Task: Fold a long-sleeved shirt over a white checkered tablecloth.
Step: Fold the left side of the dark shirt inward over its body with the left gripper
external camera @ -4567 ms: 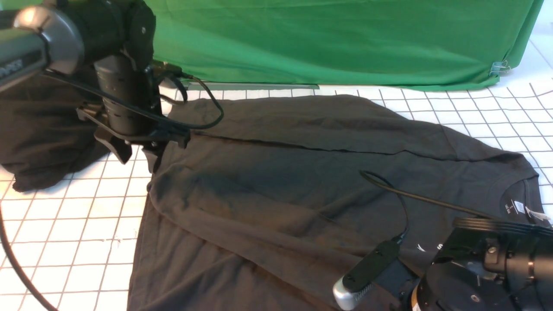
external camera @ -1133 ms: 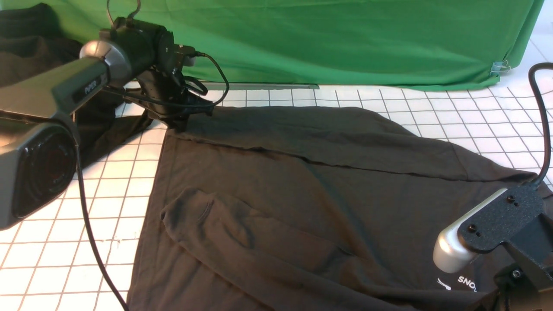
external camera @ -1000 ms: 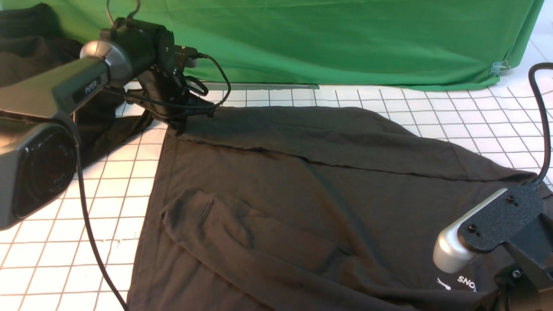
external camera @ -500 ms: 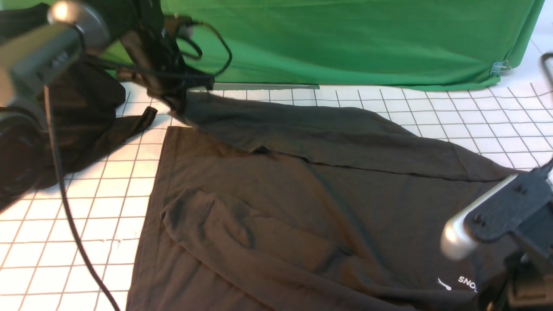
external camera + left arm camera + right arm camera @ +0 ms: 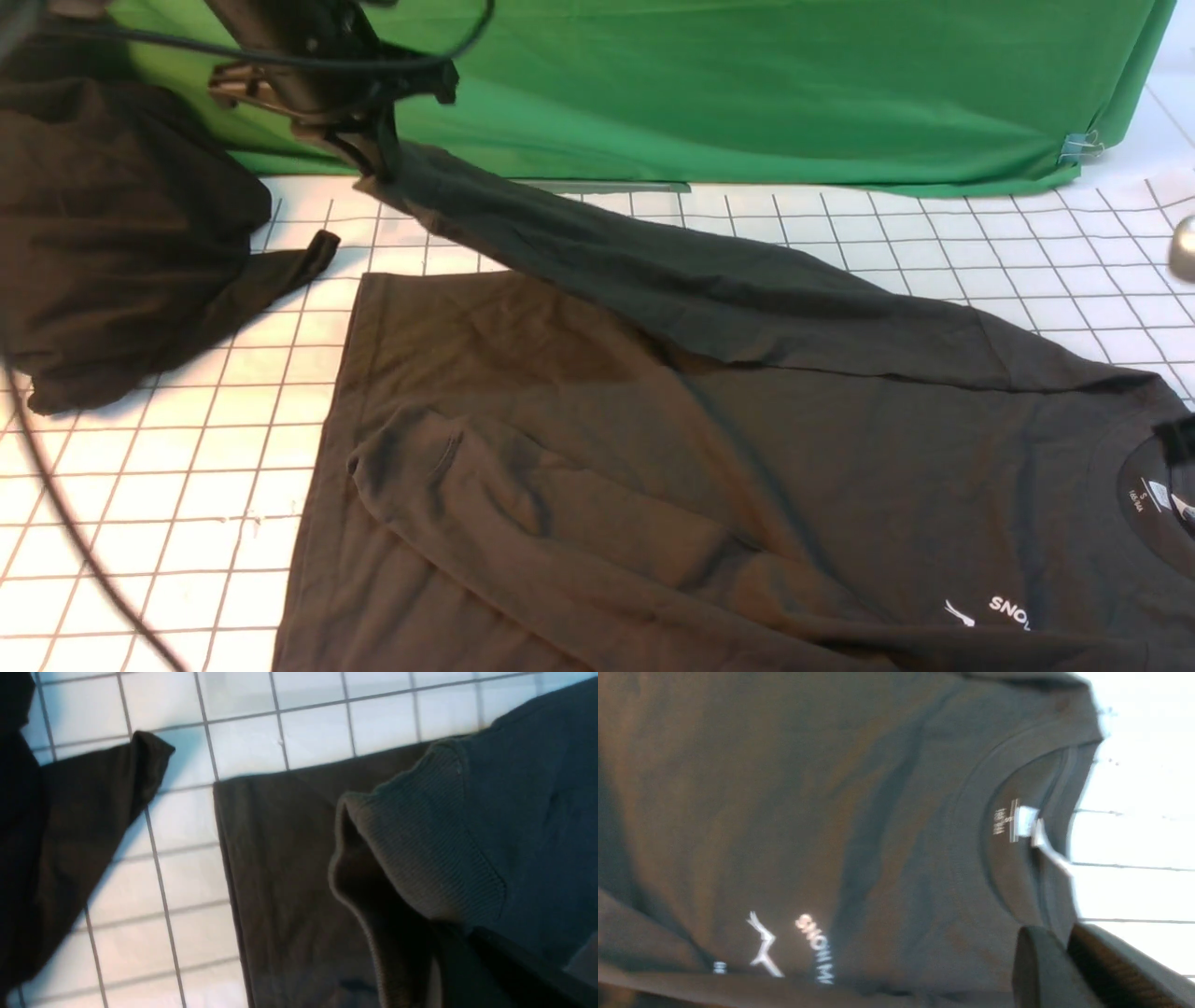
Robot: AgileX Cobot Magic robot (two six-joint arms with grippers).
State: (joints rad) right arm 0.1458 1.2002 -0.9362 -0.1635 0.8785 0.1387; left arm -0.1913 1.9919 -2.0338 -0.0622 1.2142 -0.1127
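Note:
The long-sleeved shirt [image 5: 747,448] lies spread on the white checkered tablecloth [image 5: 187,485], collar to the right, its logo [image 5: 990,611] near the front edge. One sleeve [image 5: 485,495] lies folded across the body. My left gripper [image 5: 378,154] is shut on the ribbed cuff [image 5: 420,826] of the far sleeve [image 5: 607,271] and holds it raised above the cloth at the back left. The right wrist view shows my right gripper [image 5: 1064,952] hanging over the collar near the neck label [image 5: 1024,821], fingers nearly together with nothing between them.
A blacker lump of cloth [image 5: 112,243] sits at the left, one flap reaching toward the shirt's hem. Green fabric [image 5: 747,84] hangs along the back, with a clip [image 5: 1078,145] at its right corner. A grey part of the right arm [image 5: 1186,247] shows at the right edge.
My left gripper has risen with the sleeve cuff, lifting the far sleeve off the shirt body. The right arm has lifted away to the right, uncovering the collar.

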